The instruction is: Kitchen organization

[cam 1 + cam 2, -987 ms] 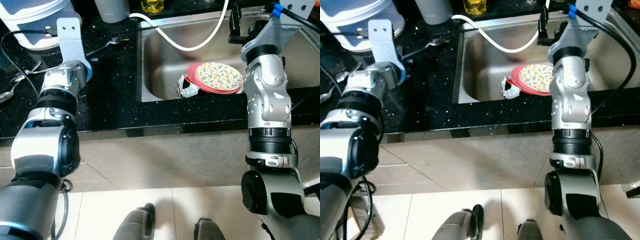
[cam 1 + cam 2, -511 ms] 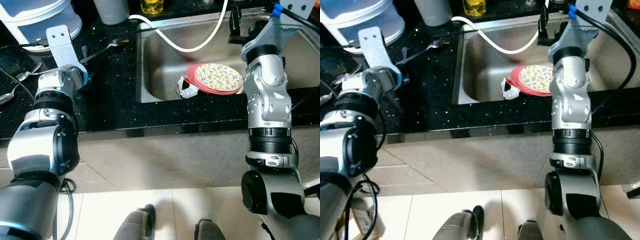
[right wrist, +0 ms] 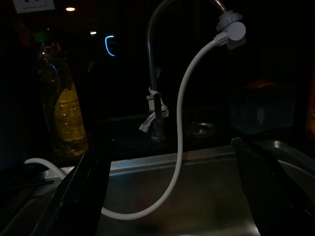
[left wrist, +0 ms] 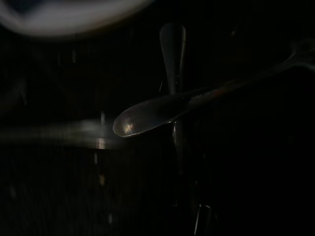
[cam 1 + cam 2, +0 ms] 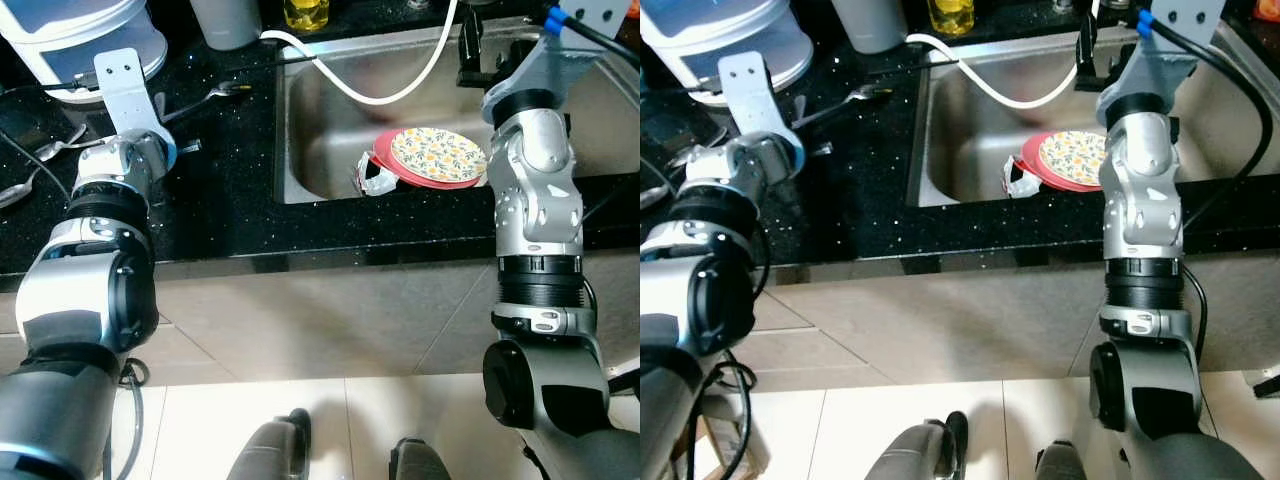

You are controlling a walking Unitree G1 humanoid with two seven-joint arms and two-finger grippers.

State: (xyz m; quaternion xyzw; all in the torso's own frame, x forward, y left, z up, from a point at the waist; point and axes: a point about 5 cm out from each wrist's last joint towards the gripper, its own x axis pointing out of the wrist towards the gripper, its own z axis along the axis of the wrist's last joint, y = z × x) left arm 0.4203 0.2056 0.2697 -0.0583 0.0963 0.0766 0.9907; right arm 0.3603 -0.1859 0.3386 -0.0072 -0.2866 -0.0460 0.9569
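Observation:
My left arm point(image 5: 112, 180) reaches onto the black countertop point(image 5: 230, 190), and a dark tip of its gripper point(image 5: 188, 147) shows beside the wrist. In the dim left wrist view a spoon point(image 4: 147, 115) lies close ahead on the dark stone. A fork point(image 5: 210, 95) lies just beyond the wrist, and two spoons point(image 5: 40, 150) lie to its left. My right gripper point(image 3: 172, 196) hangs open over the steel sink point(image 5: 320, 150), with nothing between its fingers point(image 3: 78, 196). A floral plate point(image 5: 437, 152) rests on a red plate in the sink, next to a crumpled wrapper point(image 5: 374, 175).
A white hose point(image 5: 350, 85) loops from the tap point(image 3: 157, 73) into the sink. At the counter's back stand a white and blue container point(image 5: 80, 30), a grey cup point(image 5: 225, 18) and a yellow bottle point(image 5: 305, 10). Cables trail at the far left.
My left forearm swung a little to the left along the counter and is moving now. The right arm and the plates have stayed put.

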